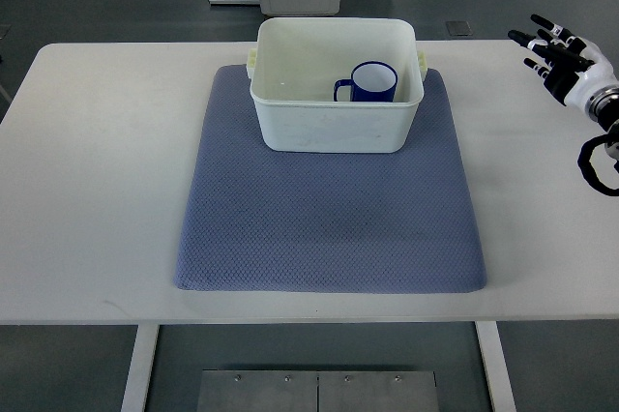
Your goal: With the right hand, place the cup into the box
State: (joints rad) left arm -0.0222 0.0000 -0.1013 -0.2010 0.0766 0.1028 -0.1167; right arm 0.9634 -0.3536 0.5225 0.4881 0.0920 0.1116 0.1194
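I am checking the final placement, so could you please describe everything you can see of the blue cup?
The blue cup is a dark blue mug with a white interior and a loop handle pointing to the picture's left. It looks empty and stands upright on the floor of the white box, toward its right side, near the front wall. Nothing grips it; the right hand is off at the table's far right edge, fingers spread.

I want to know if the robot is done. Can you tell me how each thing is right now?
Blue cup with white inside: upright inside the box, handle pointing left, empty.
White plastic box: open-topped, sitting on the mat's far part.
Blue-grey fabric mat: lying flat on the table.
Right hand: fingers spread, holding nothing, far right.
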